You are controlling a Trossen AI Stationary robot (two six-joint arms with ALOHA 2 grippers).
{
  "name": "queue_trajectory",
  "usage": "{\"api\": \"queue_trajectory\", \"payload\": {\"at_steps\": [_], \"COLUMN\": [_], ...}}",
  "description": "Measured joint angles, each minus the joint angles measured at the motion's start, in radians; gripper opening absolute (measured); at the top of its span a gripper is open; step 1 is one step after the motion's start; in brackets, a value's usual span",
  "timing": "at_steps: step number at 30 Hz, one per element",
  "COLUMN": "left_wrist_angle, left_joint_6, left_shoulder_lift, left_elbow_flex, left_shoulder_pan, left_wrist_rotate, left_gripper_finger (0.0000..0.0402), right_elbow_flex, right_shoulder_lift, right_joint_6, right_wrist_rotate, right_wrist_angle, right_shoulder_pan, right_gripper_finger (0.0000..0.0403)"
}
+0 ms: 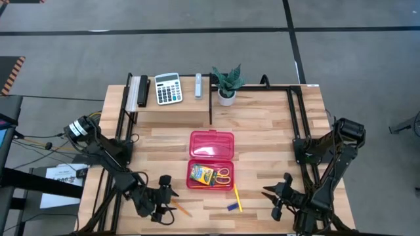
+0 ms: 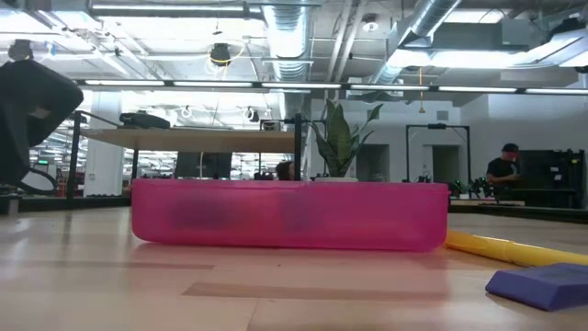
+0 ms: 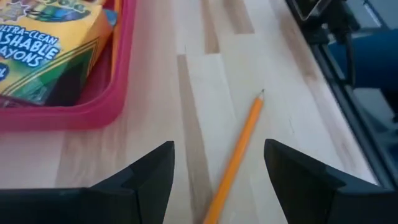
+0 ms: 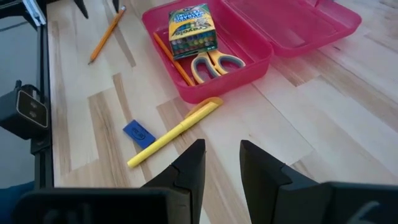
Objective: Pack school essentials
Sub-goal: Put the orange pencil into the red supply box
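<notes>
The open pink pencil case (image 1: 210, 160) lies mid-table on its base and flat-open lid. Its tray holds the yellow-green crayon box (image 4: 191, 28), the yellow-handled scissors (image 4: 214, 63) and an orange stick (image 4: 173, 57). The yellow pen (image 4: 174, 132) and the blue eraser (image 4: 138, 133) lie on the table just near of the case. An orange pencil (image 3: 239, 149) lies flat left of them. My left gripper (image 3: 217, 171) is open, with one finger on each side of this pencil and neither touching it. My right gripper (image 4: 222, 163) is open, hovering right of the pen.
On a wooden riser at the far edge stand a white calculator (image 1: 168, 88), a black-and-white bar (image 1: 139, 90) and a small grey object (image 1: 198, 85); a potted plant stands on the table just right of the riser. Black frame rails (image 1: 295, 124) run along both sides. Bare wood lies right of the case.
</notes>
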Motion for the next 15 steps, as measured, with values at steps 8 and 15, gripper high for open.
{"api": "queue_trajectory", "payload": {"at_steps": [8,15], "left_wrist_angle": [0.030,0.028], "left_joint_6": [0.015,0.016], "left_shoulder_lift": [0.114,0.150], "left_elbow_flex": [0.000,0.004], "left_shoulder_pan": [-0.003,-0.003], "left_wrist_rotate": [0.072,0.051], "left_gripper_finger": [0.0235,0.0139], "right_elbow_flex": [0.000,0.000], "right_shoulder_lift": [0.000,0.000], "right_joint_6": [0.001,0.000], "right_wrist_rotate": [-0.011,-0.016], "right_wrist_angle": [0.002,0.003], "right_shoulder_pan": [-0.009,-0.009], "right_gripper_finger": [0.0107,0.0107]}}
